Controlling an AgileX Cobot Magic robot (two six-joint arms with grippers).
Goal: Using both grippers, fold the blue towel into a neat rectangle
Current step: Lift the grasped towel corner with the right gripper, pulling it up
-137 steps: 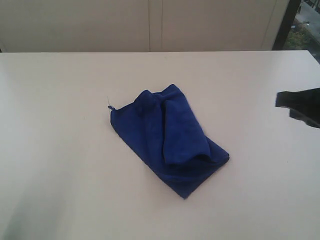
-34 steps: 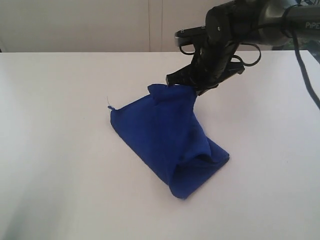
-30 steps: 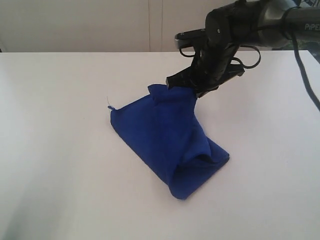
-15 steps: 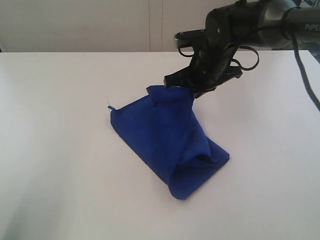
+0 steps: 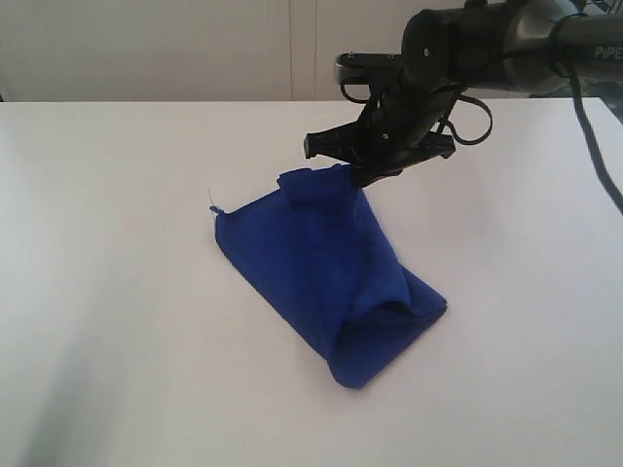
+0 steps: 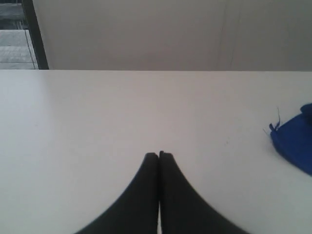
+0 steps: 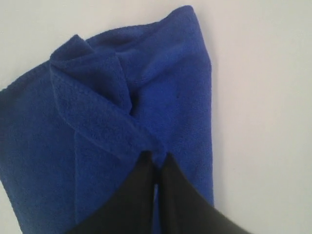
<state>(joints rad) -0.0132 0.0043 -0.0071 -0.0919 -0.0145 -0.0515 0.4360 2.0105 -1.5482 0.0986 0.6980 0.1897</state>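
Note:
The blue towel (image 5: 326,277) lies partly folded mid-table, its far corner lifted into a tent shape. My right gripper (image 5: 348,171) is shut on that raised far edge and holds it above the table. In the right wrist view the black fingertips (image 7: 145,163) pinch a fold of the blue towel (image 7: 107,112). A small thread tag (image 5: 213,206) sticks out at the towel's left corner. My left gripper (image 6: 159,155) is shut on nothing, hovering over bare table, out of the exterior view. A corner of the towel (image 6: 295,144) shows at the edge of the left wrist view.
The white table (image 5: 107,292) stretches round the towel on all sides. A pale wall (image 5: 195,49) runs behind its far edge. The right arm's black body and cables (image 5: 506,44) reach in from the upper right.
The right gripper came in from the right, took hold of the towel's far edge and lifted it. Over the last second it has carried that edge slightly left.

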